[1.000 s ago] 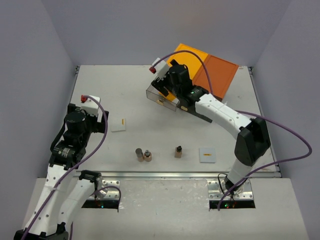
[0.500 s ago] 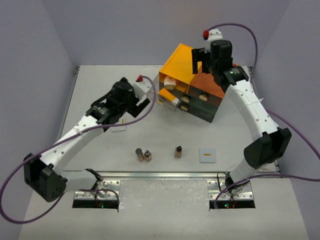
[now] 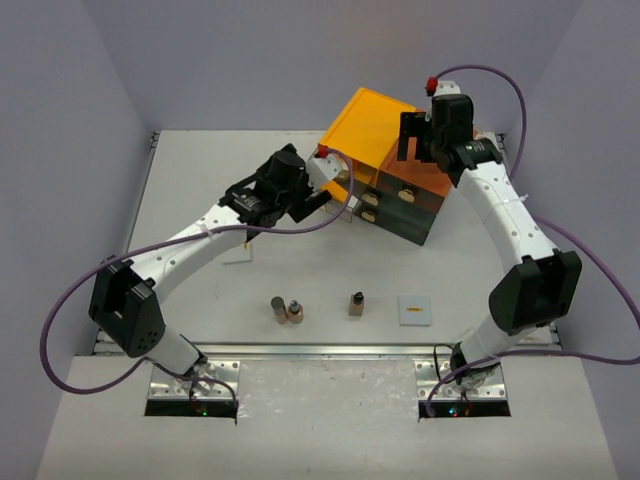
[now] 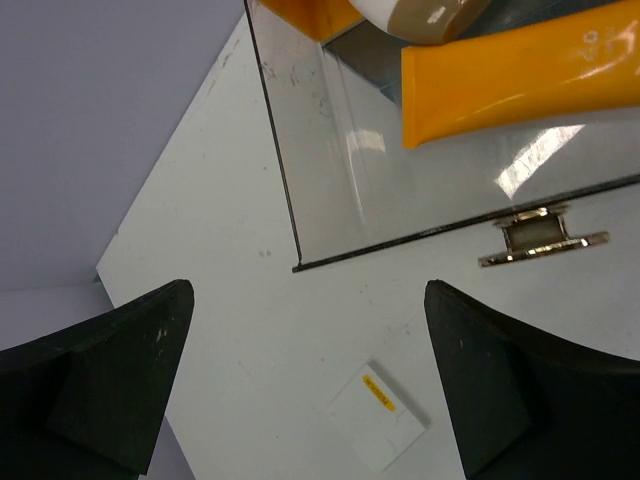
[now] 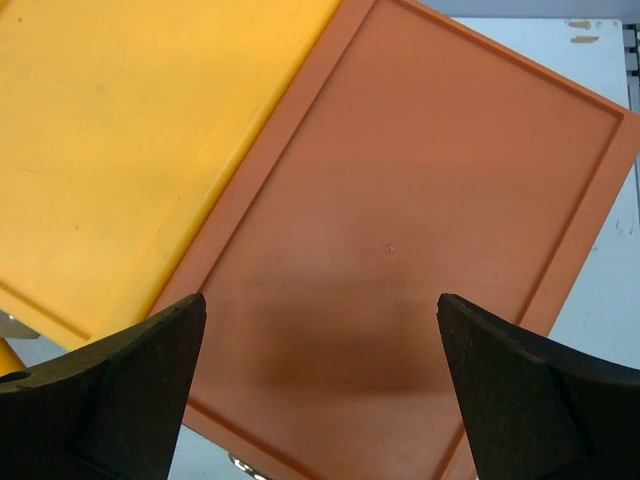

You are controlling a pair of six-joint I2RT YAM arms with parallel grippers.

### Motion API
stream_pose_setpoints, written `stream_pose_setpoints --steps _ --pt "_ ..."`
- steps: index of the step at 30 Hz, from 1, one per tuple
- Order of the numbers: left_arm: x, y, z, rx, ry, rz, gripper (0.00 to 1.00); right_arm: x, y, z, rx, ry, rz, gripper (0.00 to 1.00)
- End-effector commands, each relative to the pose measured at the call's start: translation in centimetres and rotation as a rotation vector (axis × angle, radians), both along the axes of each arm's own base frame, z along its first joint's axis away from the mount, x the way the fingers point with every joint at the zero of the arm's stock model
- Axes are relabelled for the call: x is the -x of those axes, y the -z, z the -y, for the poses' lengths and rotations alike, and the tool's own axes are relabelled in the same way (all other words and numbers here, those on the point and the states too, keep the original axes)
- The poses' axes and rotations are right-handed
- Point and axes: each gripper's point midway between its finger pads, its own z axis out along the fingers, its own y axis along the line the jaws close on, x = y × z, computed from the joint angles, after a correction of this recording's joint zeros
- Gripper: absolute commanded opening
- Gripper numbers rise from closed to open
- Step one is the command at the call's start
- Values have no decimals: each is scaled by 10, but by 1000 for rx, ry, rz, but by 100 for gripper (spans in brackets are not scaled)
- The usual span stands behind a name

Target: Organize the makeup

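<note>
- The left gripper (image 4: 307, 300) is being held with its fingers spread wide apart and nothing between them, just at the front of a clear drawer (image 4: 330, 150).
- The drawer is being shown pulled out of the drawer chest (image 3: 395, 175), which is being seen at 1 o'clock on the table (image 3: 200, 170) in the top view.
- The orange tube (image 4: 520, 75) is being carried inside the open drawer. The white oval piece (image 4: 420, 10) is being seen just beside it at 11 o'clock.
- The drawer's metal handle (image 4: 540, 235) is being shown at 6 o'clock from the tube, on the drawer front.
- A flat white square (image 4: 380, 415) with a yellow mark is being shown lying on the table at 6 o'clock from the drawer, apart from it.
- A second white square (image 3: 415, 309) is being seen at 5 o'clock on the table.
- Two tiny brown bottles (image 3: 295, 312) are being shown side by side at 6 o'clock on the table. A third bottle (image 3: 356, 302) is being seen at 3 o'clock from them, between them and the second white square.
- The right gripper (image 5: 322, 305) is being held with its fingers wide apart and empty over the chest's top.
- Under it the darker orange panel (image 5: 420, 230) is being viewed, with the yellow-orange panel (image 5: 130, 130) at 10 o'clock.
</note>
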Motion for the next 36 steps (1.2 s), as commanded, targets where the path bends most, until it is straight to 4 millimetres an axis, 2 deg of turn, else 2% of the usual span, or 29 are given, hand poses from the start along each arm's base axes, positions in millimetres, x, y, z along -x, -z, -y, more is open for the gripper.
stream_pose_setpoints --steps 1,4,6,10,18,21,24,30,36 --pt "-29 -13 9 -2 -32 115 98 -14 3 -6 -23 -6 45 97" --pt "-38 -7 11 -15 -47 129 98 -17 7 -3 -12 6 51 97" --pt "-48 -15 11 1 -78 178 99 -18 8 -3 -8 5 60 97" --pt "-71 -18 29 88 -141 199 100 -19 19 -7 -11 -15 44 96" --pt "-106 -20 51 193 -215 234 100 -17 36 -5 8 -21 12 96" --pt "-124 -28 60 246 -251 279 100 -14 40 -6 11 -32 3 96" --pt "-133 -32 64 280 -276 302 100 -12 41 -7 6 -38 6 96" --pt "-137 -34 66 307 -295 309 100 -6 39 -8 -13 -38 26 95" --pt "-108 -24 55 302 -277 219 100 8 22 5 -22 38 70 90"
